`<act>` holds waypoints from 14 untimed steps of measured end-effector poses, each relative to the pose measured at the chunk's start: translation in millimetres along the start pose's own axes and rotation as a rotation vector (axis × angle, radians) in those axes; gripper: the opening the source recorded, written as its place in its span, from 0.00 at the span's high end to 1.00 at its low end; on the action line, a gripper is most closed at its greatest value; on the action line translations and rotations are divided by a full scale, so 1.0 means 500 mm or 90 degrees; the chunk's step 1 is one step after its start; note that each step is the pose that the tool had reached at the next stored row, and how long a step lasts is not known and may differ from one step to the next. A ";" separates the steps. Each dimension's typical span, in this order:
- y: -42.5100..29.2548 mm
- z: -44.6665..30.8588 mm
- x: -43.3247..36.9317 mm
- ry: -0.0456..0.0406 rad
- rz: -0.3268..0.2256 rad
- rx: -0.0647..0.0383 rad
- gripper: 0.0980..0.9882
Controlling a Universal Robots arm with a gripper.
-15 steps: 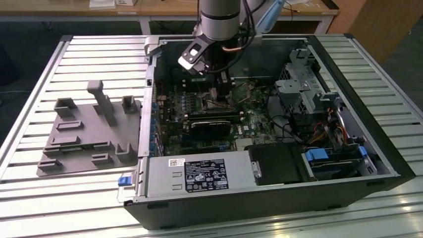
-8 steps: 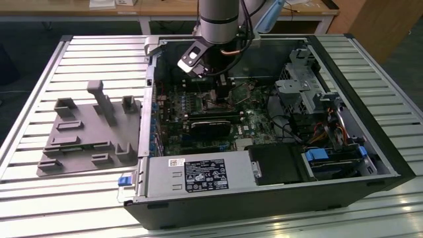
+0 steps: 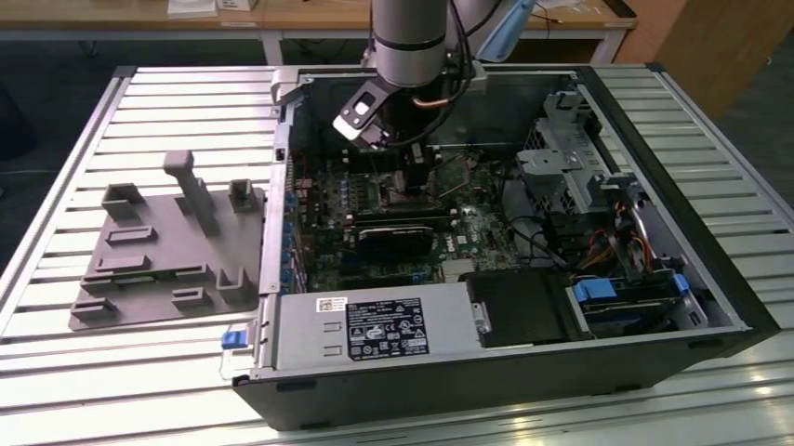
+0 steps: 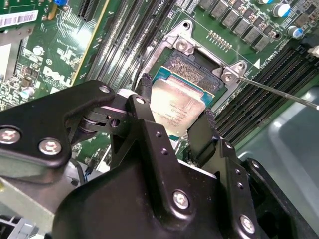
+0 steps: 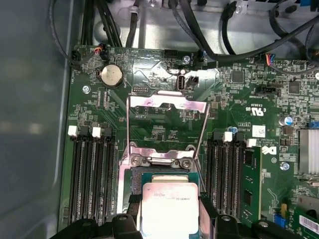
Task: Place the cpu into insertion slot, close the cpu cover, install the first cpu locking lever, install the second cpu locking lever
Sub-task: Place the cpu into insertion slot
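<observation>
Inside the case [image 3: 496,386]: the gripper [image 3: 416,165] hangs over the green circuit board [image 3: 484,228] in the upper middle of the exterior view, below the grey arm [image 3: 410,37] that enters from the top edge.
Gripper: in both wrist views its two black fingers [image 4: 145,94] are drawn in narrow on opposite edges of the chip [image 4: 177,107], clamping it between them.
Chip: flat, with a dull silver top and a green rim, directly over the socket [image 4: 193,69]; I cannot tell whether it is seated or just above the contacts.
Socket: a strip of its brownish contact field shows beyond the chip's far edge, inside a silver metal frame with screws at the corners.
Cover [image 5: 167,102]: swung open away from the socket, with bare green board showing through its square window.
Lever [image 4: 273,90]: a thin metal rod running out from the socket's corner over the black memory slots [image 5: 92,169].
Memory slots: long black rows flanking the socket on both sides.
Coin battery [image 5: 111,75]: round and silver, on the board beyond the open cover.
Case: lying on its side, open, on a slatted metal table [image 3: 186,93], across the centre and the exterior view's right.
Grey tray [image 3: 137,279]: a moulded holder on the table at the exterior view's left, just beside the case.
Power supply [image 3: 372,330]: a silver labelled box in the lower middle of the exterior view, well apart from the gripper.
</observation>
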State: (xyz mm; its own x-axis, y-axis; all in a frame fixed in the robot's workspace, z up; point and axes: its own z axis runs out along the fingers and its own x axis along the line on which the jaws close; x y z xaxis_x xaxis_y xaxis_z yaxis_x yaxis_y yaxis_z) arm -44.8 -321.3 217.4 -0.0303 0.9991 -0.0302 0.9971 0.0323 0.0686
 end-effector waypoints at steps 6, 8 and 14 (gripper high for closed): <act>-0.002 0.011 0.002 -0.0009 0.013 0.000 0.50; -0.003 0.014 0.004 -0.0012 0.017 0.001 0.50; -0.006 0.023 0.010 -0.0017 0.025 0.001 0.50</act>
State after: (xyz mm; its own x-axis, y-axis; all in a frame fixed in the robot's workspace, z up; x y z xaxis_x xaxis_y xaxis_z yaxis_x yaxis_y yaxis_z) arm -47.0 -316.6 205.6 0.0088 0.9995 -0.0302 0.9976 -0.0068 0.0685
